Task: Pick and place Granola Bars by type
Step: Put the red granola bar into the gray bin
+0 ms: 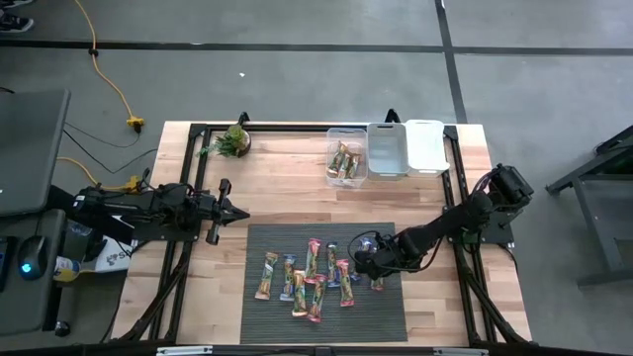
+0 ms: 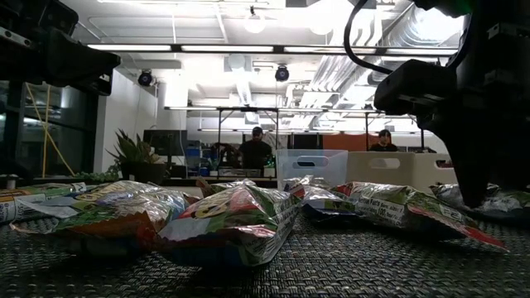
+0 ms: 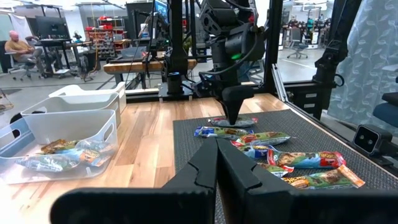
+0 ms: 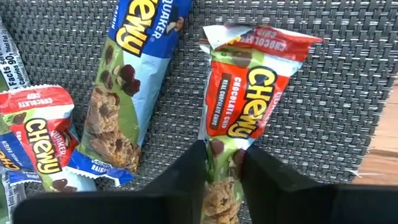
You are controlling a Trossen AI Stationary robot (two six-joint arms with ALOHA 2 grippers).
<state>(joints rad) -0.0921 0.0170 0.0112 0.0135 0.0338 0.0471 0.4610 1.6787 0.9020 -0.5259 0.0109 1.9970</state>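
Even overhead light falls on the counter [image 1: 297, 188] in the high view, with only soft, short shadows. In the low view, ceiling lights [image 2: 149, 47] glare white and the arm stands backlit, nearly black; the nearest bars [image 2: 232, 219] are blurred. The right wrist view is sharp, its wrappers faintly shiny.

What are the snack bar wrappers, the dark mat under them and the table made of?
The granola bars look wrapped in thin glossy plastic film: it crinkles, shines and has crimped ends. The dark mat seems a woven vinyl or similar synthetic, judging by its ribbed basket-weave texture. The table looks like pale wood in joined strips, butcher-block style, with a smooth finish.
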